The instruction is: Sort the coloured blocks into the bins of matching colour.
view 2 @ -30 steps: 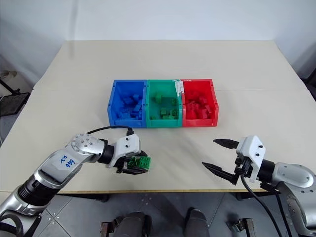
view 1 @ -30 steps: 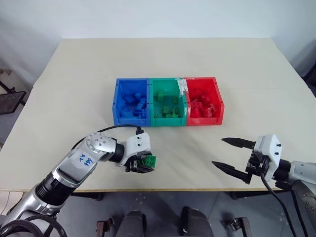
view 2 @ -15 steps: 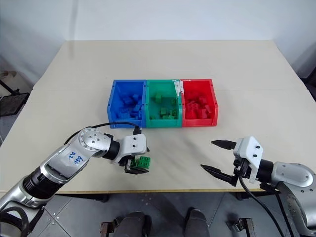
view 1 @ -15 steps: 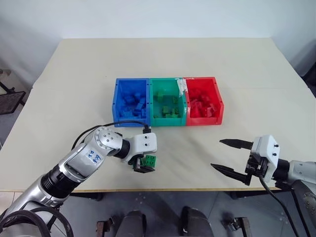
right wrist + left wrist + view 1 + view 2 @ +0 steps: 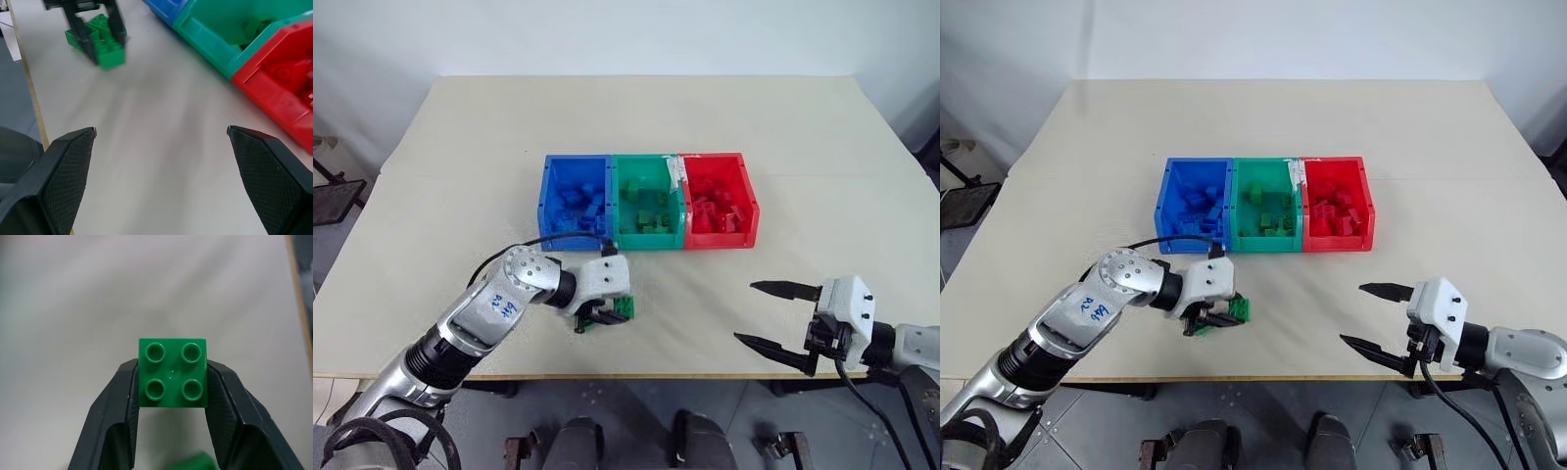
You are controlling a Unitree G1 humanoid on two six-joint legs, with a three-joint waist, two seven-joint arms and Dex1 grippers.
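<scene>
Our left gripper (image 5: 171, 382) pinches a green block (image 5: 172, 372) above the table (image 5: 705, 127). Our right gripper (image 5: 771, 313) is spread wide near the red bin (image 5: 719, 210).

The bins (image 5: 647, 202) sit mid-table (image 5: 803, 127); a block (image 5: 623, 309) lies before them.

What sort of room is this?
Probably a robot test room: a plain table against bare walls, three joined bins of toy bricks, and the left tool gripping a green block.
</scene>
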